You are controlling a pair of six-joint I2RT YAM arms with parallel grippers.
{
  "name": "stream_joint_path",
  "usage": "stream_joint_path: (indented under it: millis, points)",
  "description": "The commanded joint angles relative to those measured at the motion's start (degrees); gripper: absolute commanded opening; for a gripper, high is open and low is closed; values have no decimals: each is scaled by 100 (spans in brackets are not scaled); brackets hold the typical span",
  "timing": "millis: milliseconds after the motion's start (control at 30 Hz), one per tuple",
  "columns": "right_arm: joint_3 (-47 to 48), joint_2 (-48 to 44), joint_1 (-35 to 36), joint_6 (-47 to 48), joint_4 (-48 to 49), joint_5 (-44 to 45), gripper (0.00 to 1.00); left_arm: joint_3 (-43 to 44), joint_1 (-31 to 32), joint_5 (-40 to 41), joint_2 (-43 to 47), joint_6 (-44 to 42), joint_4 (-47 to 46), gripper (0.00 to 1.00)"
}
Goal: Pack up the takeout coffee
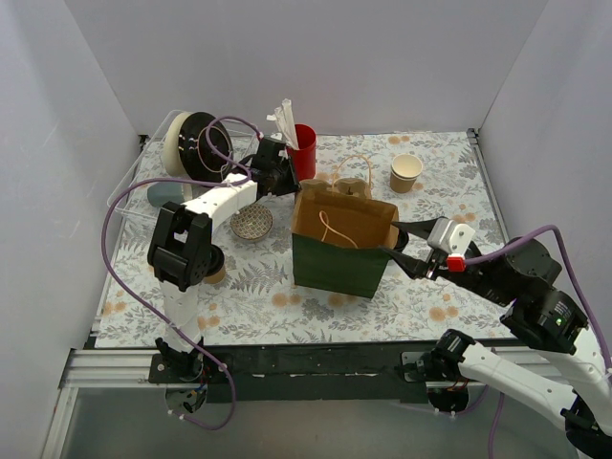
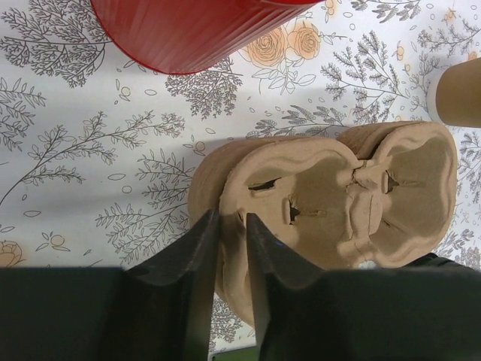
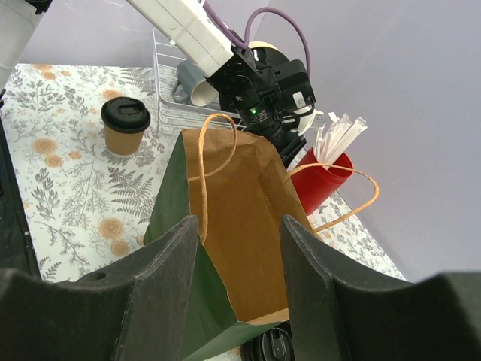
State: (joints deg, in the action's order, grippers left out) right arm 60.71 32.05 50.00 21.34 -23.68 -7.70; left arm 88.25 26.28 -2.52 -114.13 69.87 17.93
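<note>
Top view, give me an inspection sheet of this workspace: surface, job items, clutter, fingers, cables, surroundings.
Surface: floral cloth, flat.
Job's things: lidded coffee upright on the cloth, outside the bag; bag upright, open; carrier.
Clutter: red cup with straws, tan cup, bowl, rack, mug.
Grippers: left gripper, fingers narrow astride the carrier's rim; right gripper, fingers apart astride the bag's end.
Cables: purple cables hang in loose loops.
Surroundings: white walls; metal rails and a dark beam along the table's edges; floor in front.
</note>
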Motion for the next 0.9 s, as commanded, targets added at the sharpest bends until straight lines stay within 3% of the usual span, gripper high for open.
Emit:
stream_joint_path:
  millis: [0,200,633,867]
  points:
    - [169,-68,19,-51,153,41,56,245,44,103,-31,-78,52,17]
    - [213,-41,27,-60,180,50,55,404,44,-20,-57,0,149,0]
    - [99,-68,19,-174,285,76,55,843,26,-565,136,457,457,0]
    - [-234,-225,19,-1395,1013,1244,51,1054,26,-591,417,765,457,0]
